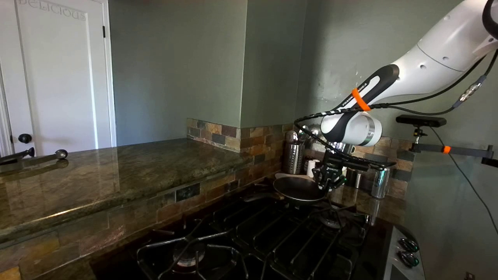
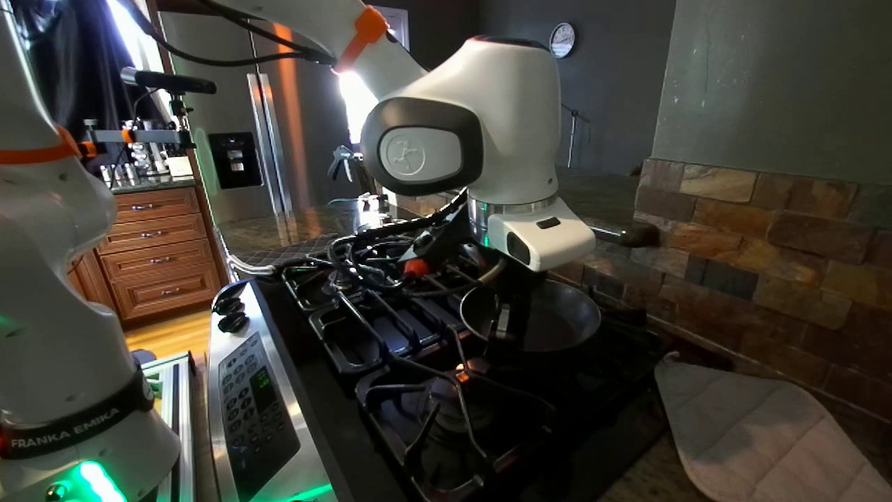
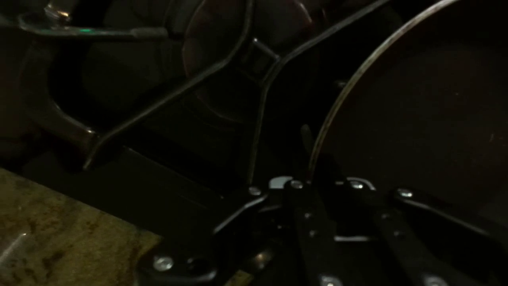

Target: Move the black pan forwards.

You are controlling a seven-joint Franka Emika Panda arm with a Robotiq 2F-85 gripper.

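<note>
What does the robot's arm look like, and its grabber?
The arm is glossy white and rounded, with dark trim; a black band low on it reads FRANKA EMIKA. Orange straps wrap it, and black cables run alongside. The gripper is black and angular, with shiny screw heads.

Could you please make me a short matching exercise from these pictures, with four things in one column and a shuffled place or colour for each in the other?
Column one
1. gripper
2. clock
3. pan
4. pad

Column two
A. round and black
B. pale, lying beside the stove
C. at the pan's rim
D. up on a wall

Right pairs: 1-C; 2-D; 3-A; 4-B
</note>
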